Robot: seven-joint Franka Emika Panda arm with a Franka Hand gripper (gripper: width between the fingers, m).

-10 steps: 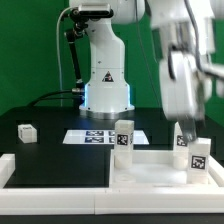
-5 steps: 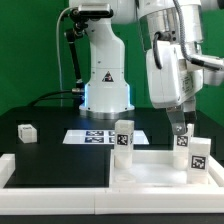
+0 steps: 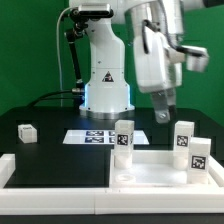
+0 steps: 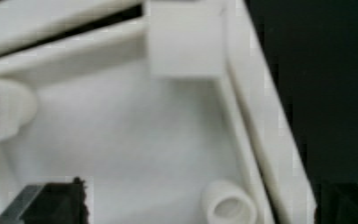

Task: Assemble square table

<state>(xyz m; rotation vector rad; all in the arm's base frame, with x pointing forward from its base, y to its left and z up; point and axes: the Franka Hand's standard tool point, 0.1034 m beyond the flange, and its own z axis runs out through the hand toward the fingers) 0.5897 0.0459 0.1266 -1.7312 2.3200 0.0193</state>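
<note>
The white square tabletop [image 3: 150,168] lies rim-up at the exterior view's lower right. Three tagged white legs stand upright on it: one [image 3: 124,136] at its left corner and two [image 3: 185,134] [image 3: 198,153] at its right. A fourth leg [image 3: 26,132] lies loose on the black table at the left. My gripper [image 3: 163,108] hangs open and empty above the tabletop, between the left and right legs. In the wrist view the gripper [image 4: 208,205] is open over the tabletop's floor [image 4: 123,130], near a screw hole [image 4: 229,200] and one leg [image 4: 185,40].
The marker board [image 3: 97,137] lies flat on the table in front of the robot base [image 3: 105,85]. A long white border rail [image 3: 50,172] runs along the front left. A green backdrop stands behind.
My gripper has risen and moved to the exterior view's left, away from the back right leg, which stays standing on the tabletop. Nothing else has moved.
</note>
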